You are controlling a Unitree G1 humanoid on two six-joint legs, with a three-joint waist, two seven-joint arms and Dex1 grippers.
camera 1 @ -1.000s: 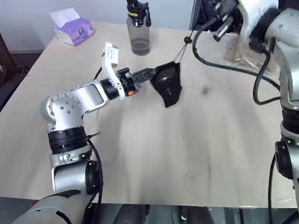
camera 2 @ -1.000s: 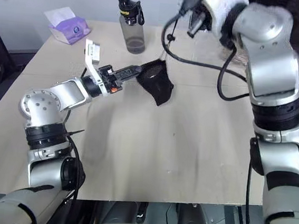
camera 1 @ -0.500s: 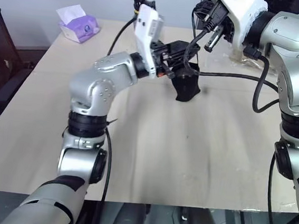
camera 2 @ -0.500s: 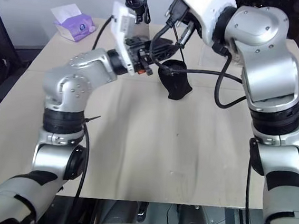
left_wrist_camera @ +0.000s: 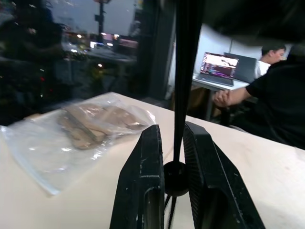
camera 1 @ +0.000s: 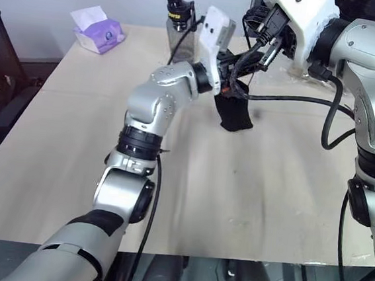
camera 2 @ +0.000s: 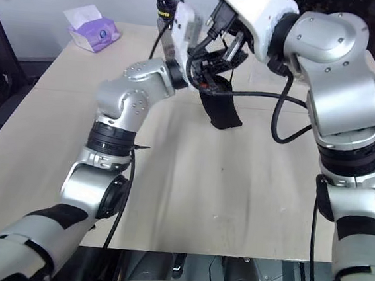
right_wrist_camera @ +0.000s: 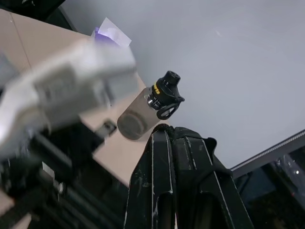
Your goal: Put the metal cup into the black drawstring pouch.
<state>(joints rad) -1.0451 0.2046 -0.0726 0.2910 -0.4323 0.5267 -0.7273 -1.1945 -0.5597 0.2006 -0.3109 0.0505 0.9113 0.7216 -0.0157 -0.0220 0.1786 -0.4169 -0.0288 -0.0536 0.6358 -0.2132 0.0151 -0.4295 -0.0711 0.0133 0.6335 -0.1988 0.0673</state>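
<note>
One black drawstring pouch point(camera 1: 233, 112), apparently hanging mouth-up.

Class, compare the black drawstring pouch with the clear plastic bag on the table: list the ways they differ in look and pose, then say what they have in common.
The black drawstring pouch is opaque and dark; the clear plastic bag is see-through, showing brown contents. The pouch hangs upright, held up at its top between the two grippers, its bottom at the tabletop; the bag lies flat on the table. Both are soft, limp containers.
</note>
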